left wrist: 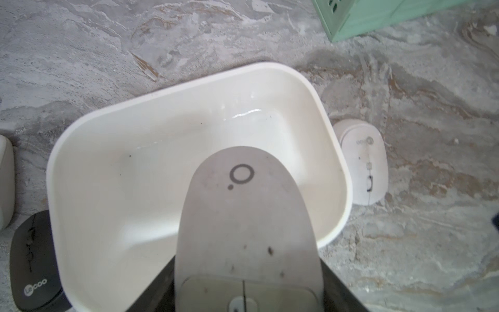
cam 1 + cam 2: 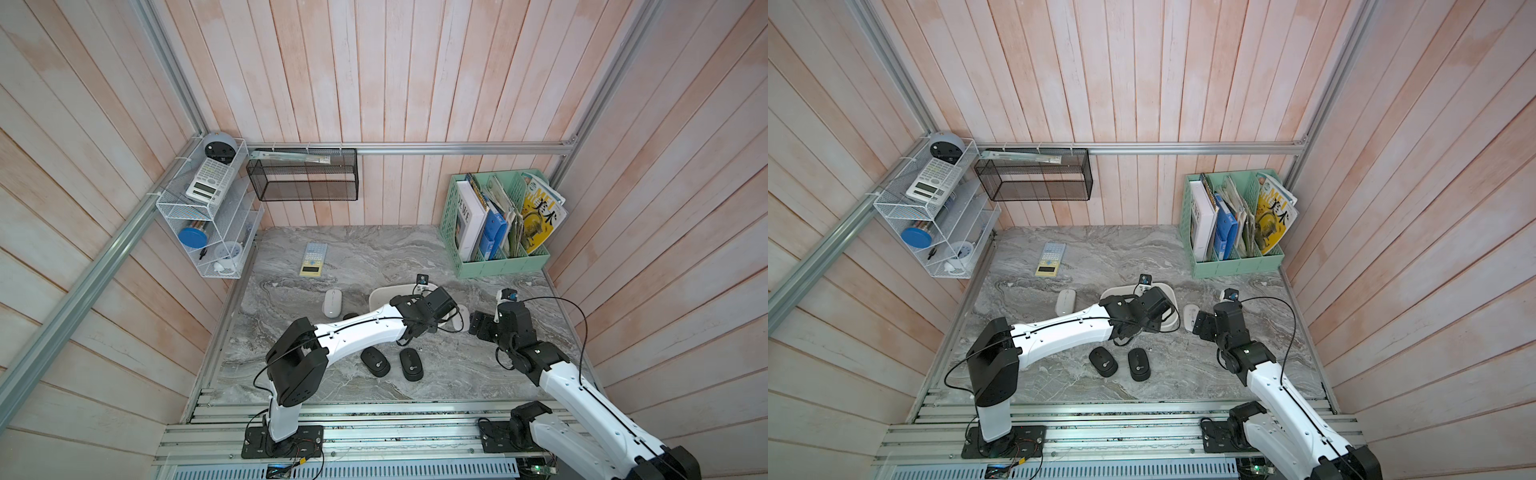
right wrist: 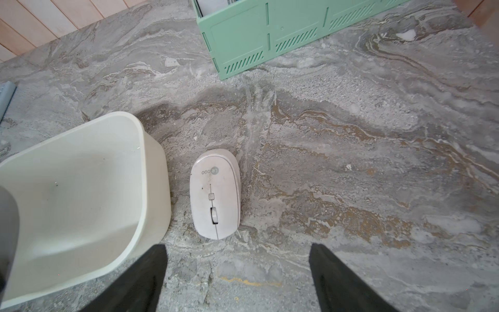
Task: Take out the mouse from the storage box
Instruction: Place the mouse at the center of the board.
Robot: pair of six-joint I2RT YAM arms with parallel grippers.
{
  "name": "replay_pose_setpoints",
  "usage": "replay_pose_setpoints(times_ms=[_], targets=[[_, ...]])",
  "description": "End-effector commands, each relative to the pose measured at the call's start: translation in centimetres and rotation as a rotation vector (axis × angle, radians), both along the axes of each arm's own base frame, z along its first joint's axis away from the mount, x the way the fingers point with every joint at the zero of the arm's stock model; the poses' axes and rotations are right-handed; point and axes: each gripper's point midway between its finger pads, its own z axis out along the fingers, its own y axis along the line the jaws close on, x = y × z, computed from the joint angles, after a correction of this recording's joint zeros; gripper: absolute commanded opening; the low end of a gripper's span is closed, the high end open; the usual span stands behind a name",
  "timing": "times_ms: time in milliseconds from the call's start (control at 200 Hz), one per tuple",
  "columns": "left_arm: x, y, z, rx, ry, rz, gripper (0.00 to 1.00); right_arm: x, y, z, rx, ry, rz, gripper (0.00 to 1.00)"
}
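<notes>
Grey marble desk (image 3: 351, 162), plank walls behind. Mid-frame in both top views: left gripper (image 1: 247, 297) over the storage box (image 1: 121, 189), jaws clamped on the long sides of the mouse (image 1: 243, 216). Side grip presumably to keep it level and clear of the rim on the way out. Looks lifted off the box floor, hanging over the box, not yet past the rim. Nothing else visible inside.

Right of centre in both top views: right gripper (image 3: 237, 281), jaws spread wide, empty, hovering over bare desk near a white mouse (image 3: 214, 194) lying just beside the box wall. Probably parked there to stay out of the way.

Black mice (image 2: 375, 362) lower centre, on the desk, apart from the box.

Mid-extraction by the look of it; set-down on open desk pending.
</notes>
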Motion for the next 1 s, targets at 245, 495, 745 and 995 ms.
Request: replay_pose_setpoints(times_ms=[245,495,745,995], targets=[[-5.9,-3.4,-0.2,-0.066,-0.001,-0.160,0.58,-1.1,-2.8,1.1,-0.040,-0.070,-0.123,0.90],[-8.1,-6.8,-2.8,-0.104,0.063,-0.207,0.57,-1.7,-3.7,1.7,-0.042,-0.114,-0.165,0.91],[-8.3,-7.8,-5.8,-0.075,0.108,-0.187,0.57,-1.9,-4.1,2.1,-0.043,-0.133,-0.185,0.91],[-8.4,-8.1,-7.5,-0.052,0.129,-0.185,0.57,-2.0,-4.1,2.4,-0.035,-0.140,-0.182,0.92]])
